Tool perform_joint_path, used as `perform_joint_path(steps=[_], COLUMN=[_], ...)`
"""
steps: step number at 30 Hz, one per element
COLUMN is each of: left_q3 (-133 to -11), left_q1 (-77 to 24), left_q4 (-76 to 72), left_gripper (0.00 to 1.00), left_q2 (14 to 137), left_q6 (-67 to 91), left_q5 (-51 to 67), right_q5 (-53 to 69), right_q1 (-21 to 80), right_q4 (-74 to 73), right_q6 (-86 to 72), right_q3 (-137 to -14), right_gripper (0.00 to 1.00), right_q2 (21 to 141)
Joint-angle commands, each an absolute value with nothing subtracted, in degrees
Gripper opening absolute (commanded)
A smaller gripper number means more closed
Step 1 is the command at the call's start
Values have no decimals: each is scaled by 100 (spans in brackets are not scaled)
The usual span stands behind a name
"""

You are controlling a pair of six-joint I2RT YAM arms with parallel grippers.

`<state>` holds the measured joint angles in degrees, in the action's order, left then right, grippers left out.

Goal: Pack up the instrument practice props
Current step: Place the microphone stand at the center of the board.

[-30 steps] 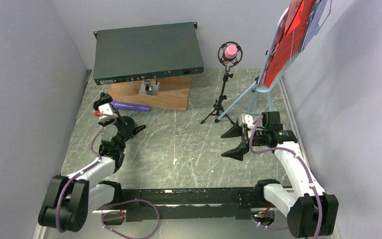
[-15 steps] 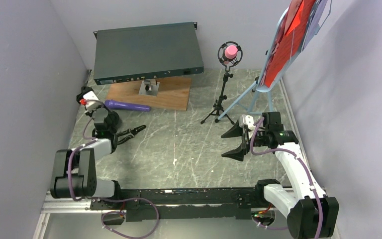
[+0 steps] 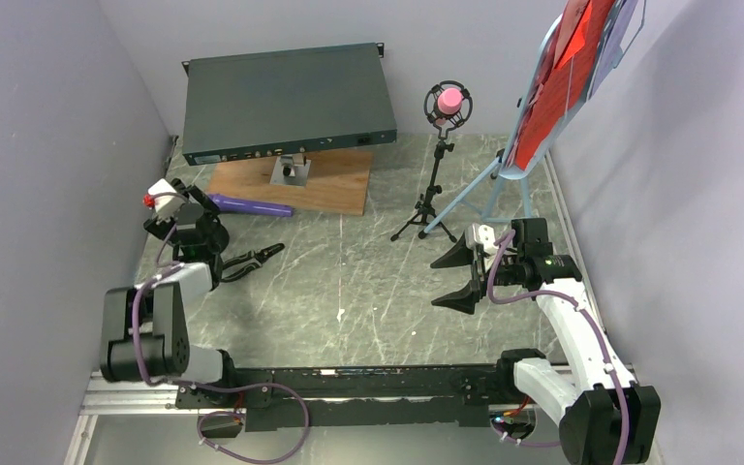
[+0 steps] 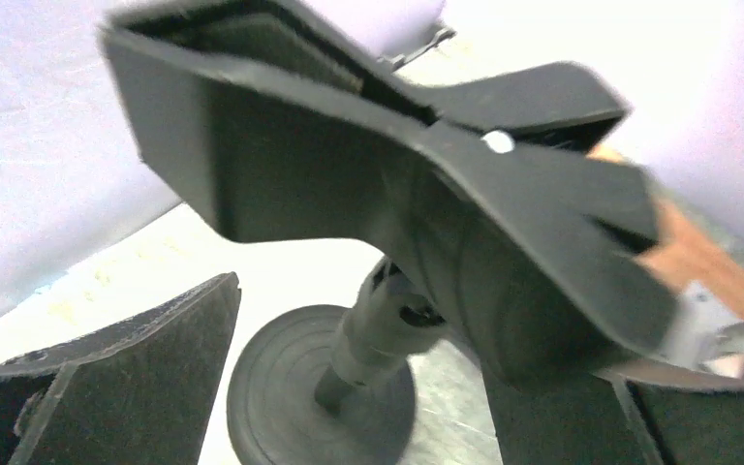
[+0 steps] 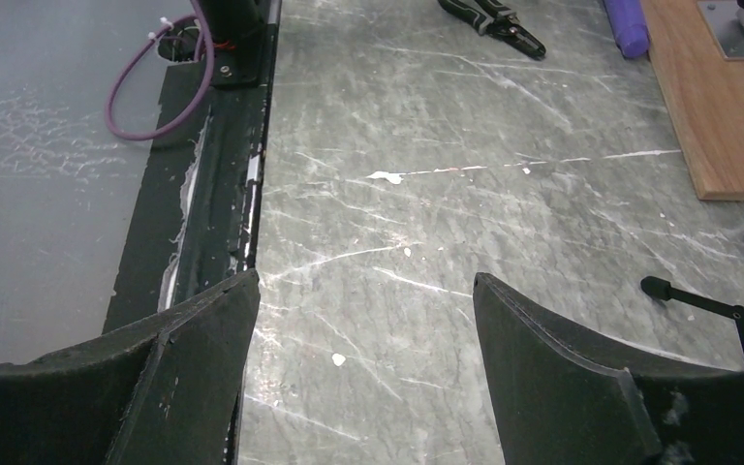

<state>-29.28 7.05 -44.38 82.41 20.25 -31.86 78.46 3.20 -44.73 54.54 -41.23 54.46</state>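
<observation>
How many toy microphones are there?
2. The pink mic sits atop the tripod holder; the purple mic lies beside the board. None seem hidden.

Microphones, two: purple microphone (image 3: 252,205), pink microphone (image 3: 449,100). Holders, two: tripod holder (image 3: 437,179), round-base holder (image 4: 281,387). One music tripod (image 3: 465,195). One rack box (image 3: 286,102). One wooden board (image 3: 339,184)

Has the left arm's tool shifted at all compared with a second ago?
Yes. The left tool swung left, toward the left wall, uncovering the left end of the purple microphone lying before the wooden board.
</observation>
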Motion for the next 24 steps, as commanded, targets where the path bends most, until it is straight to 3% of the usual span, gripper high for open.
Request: perform_joint_path(steps=[1, 13, 17, 24], left_q3=[-3020, -2844, -2754, -2433], left_q1=[482, 395, 380, 386], left_q4=[-3425, 220, 525, -396], left_gripper=[93, 96, 96, 99], left_q2=[7237, 4879, 4337, 3983], left_q6=[2736, 4735, 4884, 4571], left_q5=[-3407, -2505, -1648, 1048], right_q5=[8001, 7891, 7796, 7638], right_q1=[346, 335, 331, 317], right_q4=[-4515, -4518, -4518, -4424], right_q6=[5719, 5739, 5757, 5664], right_q3=[-4364, -4377, -4377, -4344], right_gripper=[84, 84, 84, 86], right_q2=[5369, 5354, 5336, 5326])
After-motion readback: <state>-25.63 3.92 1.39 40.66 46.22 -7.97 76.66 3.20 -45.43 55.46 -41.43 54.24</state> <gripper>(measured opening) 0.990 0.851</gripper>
